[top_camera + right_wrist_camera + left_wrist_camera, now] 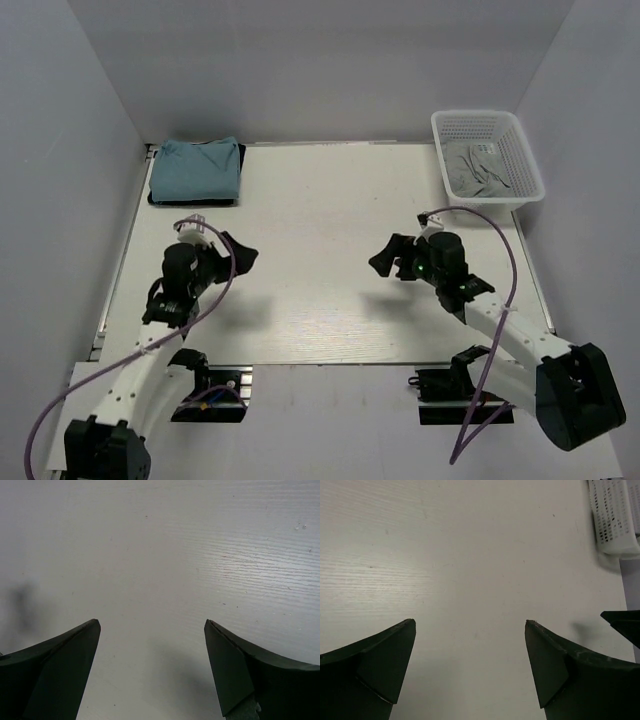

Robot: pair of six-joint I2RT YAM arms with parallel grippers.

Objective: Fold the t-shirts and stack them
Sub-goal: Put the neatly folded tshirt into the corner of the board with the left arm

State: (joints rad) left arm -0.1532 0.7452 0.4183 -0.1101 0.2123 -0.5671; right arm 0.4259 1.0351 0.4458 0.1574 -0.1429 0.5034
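Shirts sit folded at 10 o'clock on the counter in the top view. The teal t-shirt lies on the black t-shirt. A white basket with grey cloth stands at 2 o'clock. The left gripper at 9 o'clock and the right gripper at 3 o'clock gape wide and hold nothing.

The left wrist view shows its jaws far apart over the counter, with the basket at 1 o'clock.

The right wrist view shows its jaws far apart too, over the counter.

Nothing legible here — no words, labels, brands, numbers or signs can be read in any view.
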